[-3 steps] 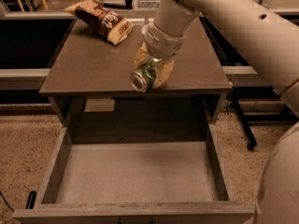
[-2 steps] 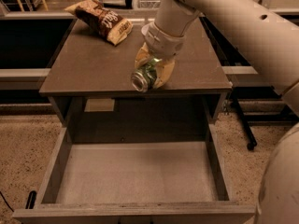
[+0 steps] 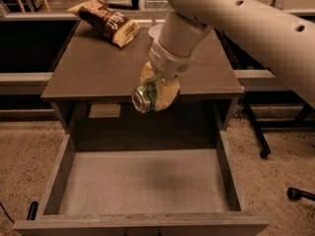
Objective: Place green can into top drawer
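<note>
One green can (image 3: 144,98) clamped tight in one gripper (image 3: 155,94), hanging over the front edge of the surface (image 3: 88,68), long axis tipped toward 7 o'clock, silver end leading. At 6 o'clock, lower down: one top drawer (image 3: 57,177), pulled open. At 11 o'clock: one brown snack bag (image 3: 107,21).

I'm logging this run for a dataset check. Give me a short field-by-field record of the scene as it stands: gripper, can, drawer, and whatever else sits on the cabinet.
gripper: the gripper is shut on the green can, at the front edge of the cabinet top
green can: held on its side, silver end toward the camera
top drawer: the top drawer is pulled out, lower in the picture than the can
on cabinet: brown snack bag at back left; white bowl partly hidden behind the arm
task state: can not yet in the drawer
</note>
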